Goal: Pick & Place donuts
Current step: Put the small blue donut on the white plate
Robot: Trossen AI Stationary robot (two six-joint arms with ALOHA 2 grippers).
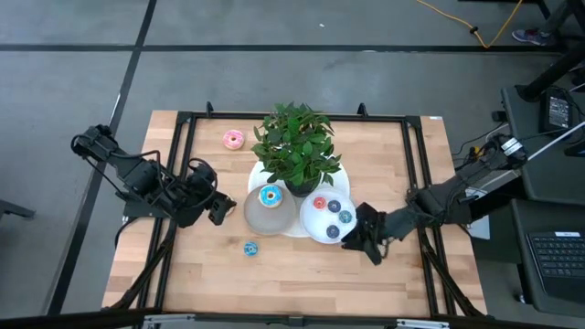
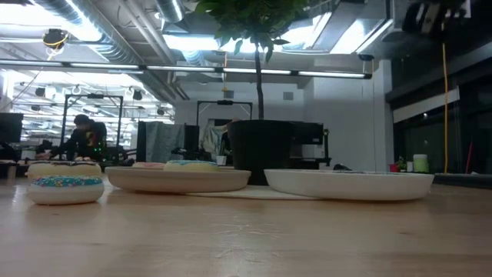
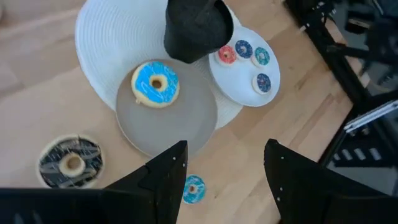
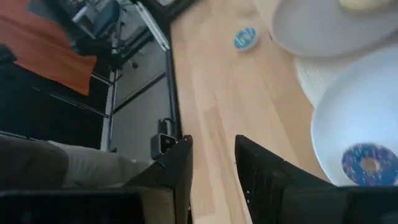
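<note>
A light-blue donut (image 1: 271,196) (image 3: 155,84) lies on the grey plate (image 1: 257,217). Several mini donuts (image 3: 243,48) lie on the white plate (image 1: 317,233), one of them dark blue (image 4: 367,163). A pink donut (image 1: 233,139) rests on the table at the far left. A mini blue donut (image 1: 250,248) (image 3: 193,188) lies near the front, and a chocolate sprinkled donut (image 3: 69,162) lies on the wood beside the grey plate. My left gripper (image 1: 219,208) (image 3: 224,168) hangs open above the wood left of the grey plate. My right gripper (image 1: 356,238) (image 4: 211,165) hovers open by the white plate's near right rim.
A potted plant (image 1: 297,146) in a dark pot (image 3: 196,28) stands on a white mat (image 3: 118,37) behind the plates. A black frame (image 1: 183,119) runs around the table. Bare wood (image 1: 302,274) lies along the near edge.
</note>
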